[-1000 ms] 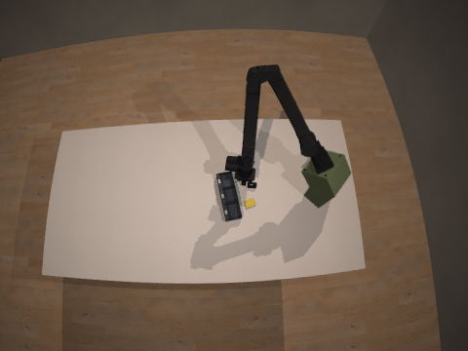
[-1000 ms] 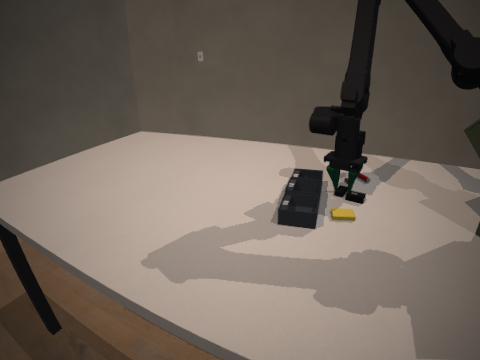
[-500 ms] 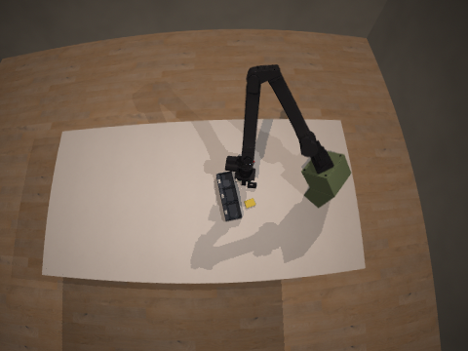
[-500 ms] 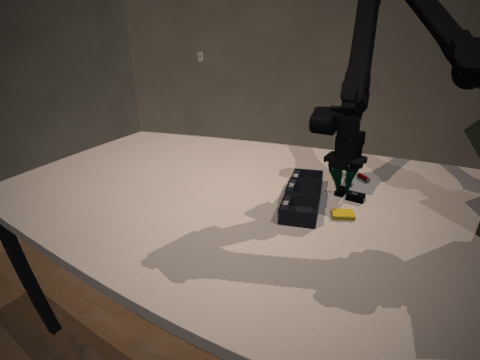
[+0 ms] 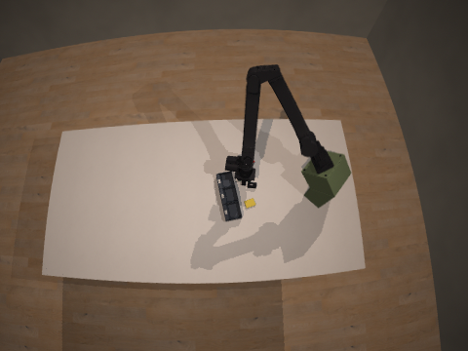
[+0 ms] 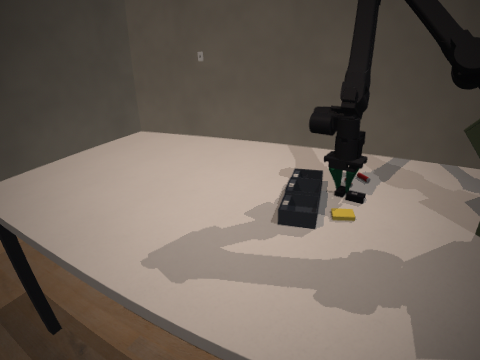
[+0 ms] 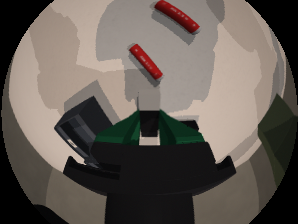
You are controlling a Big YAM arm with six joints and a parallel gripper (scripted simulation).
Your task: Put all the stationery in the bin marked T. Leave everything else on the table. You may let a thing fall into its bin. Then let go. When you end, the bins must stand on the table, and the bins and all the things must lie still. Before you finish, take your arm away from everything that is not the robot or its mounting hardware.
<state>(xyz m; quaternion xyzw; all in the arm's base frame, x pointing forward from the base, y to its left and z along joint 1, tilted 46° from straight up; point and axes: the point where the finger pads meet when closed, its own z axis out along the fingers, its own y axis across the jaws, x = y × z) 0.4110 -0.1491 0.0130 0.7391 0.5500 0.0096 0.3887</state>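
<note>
My gripper (image 6: 344, 186) (image 7: 149, 113) reaches straight down beside the right side of a dark row of three bins (image 5: 228, 196) (image 6: 301, 197) (image 7: 83, 125). It is shut on a small black block (image 6: 340, 190) (image 7: 150, 121), held low at the table top. I cannot read the bin marks. A second small black piece (image 6: 356, 197) (image 5: 252, 184) lies just right of the fingers. A yellow block (image 5: 250, 203) (image 6: 343, 214) lies in front of them. Two short red sticks (image 7: 145, 60) (image 7: 177, 16) lie beyond the gripper; one also shows in the exterior view (image 6: 363, 177).
The arm's green base (image 5: 327, 177) stands at the right edge of the white table. The arm's long shadows fall across the table in front of the bins.
</note>
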